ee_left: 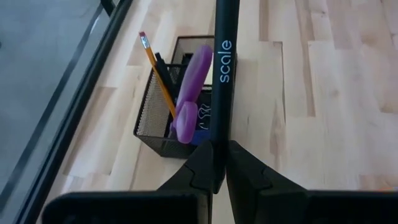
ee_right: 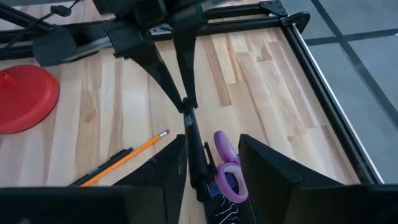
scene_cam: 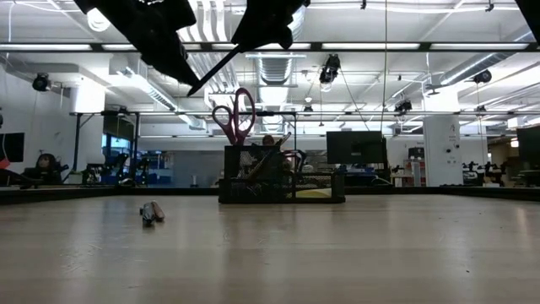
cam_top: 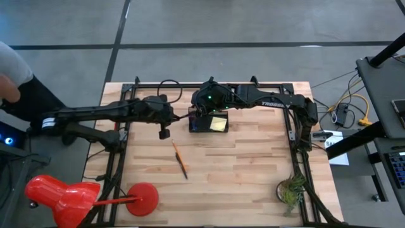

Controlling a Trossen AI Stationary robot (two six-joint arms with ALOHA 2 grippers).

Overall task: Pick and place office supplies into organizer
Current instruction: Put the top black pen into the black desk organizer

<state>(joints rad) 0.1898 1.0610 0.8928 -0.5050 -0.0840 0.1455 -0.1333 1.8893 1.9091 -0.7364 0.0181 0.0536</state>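
My left gripper (ee_left: 214, 177) is clamped on a dark pen (ee_left: 222, 74), the one with pale lettering down its barrel. I hold it in the air over the organizer (cam_top: 207, 122), the pen slanting up toward my right gripper with its far end above the tall section. From table height the pen (scene_cam: 221, 65) shows as a thin dark line sloping up from my left fingers, its tip well above the scissor handles (scene_cam: 235, 116).

My right gripper (ee_right: 211, 168) hangs just over the same box, fingers (ee_right: 264, 165) apart with the pen's free end between them. Through it I see the purple scissors (ee_right: 227, 174) standing in the box and the pen (ee_right: 194, 146) coming up beside them from my left gripper (ee_right: 185, 102).

The organizer sits near the far middle of the wooden table (cam_top: 253, 171). In its tall mesh section (ee_left: 152, 118) stand the scissors (ee_left: 189, 93) and an orange pencil (ee_left: 158, 71) with its eraser up. The yellow sticky notes (cam_top: 219, 123) lie in the lower section.

Another orange pencil (cam_top: 176, 153) lies on the table nearer the front, touching a dark pen (cam_top: 183, 170) at its end, both well apart from the box
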